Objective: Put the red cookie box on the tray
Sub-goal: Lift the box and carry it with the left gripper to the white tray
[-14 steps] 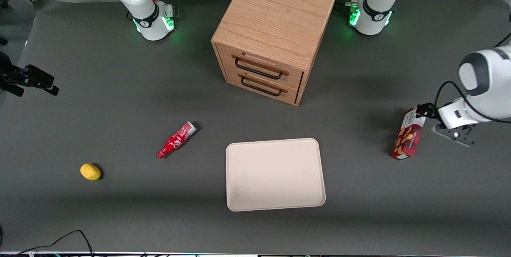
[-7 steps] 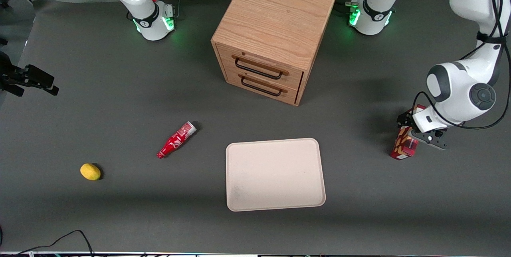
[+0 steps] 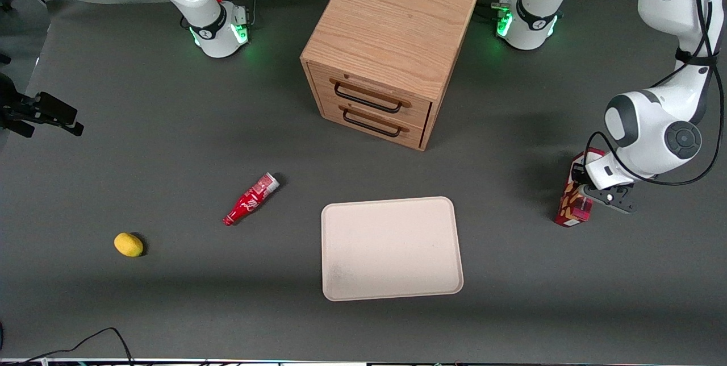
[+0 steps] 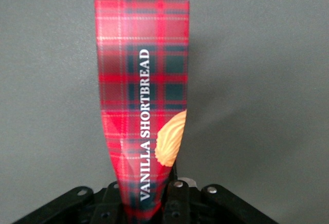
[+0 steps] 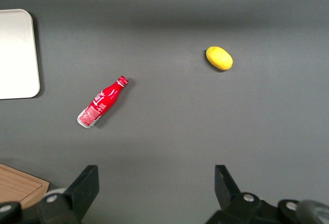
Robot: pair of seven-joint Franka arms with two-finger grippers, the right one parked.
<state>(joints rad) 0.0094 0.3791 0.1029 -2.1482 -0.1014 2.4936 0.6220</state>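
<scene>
Lying flat nearest front camera: tray, bare. Red cookie box upright on table, well apart from tray, toward working arm's end. Gripper at box's upper part, jaws around it; whether clamped cannot tell. Wooden drawer cabinet farther from camera.

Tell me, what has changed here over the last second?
The left arm swung in over the red cookie box, bringing its end effector down onto the box's upper end. The box stands where it was, on the table toward the working arm's end. The tray, bottle, lemon and drawer cabinet stayed put.
</scene>
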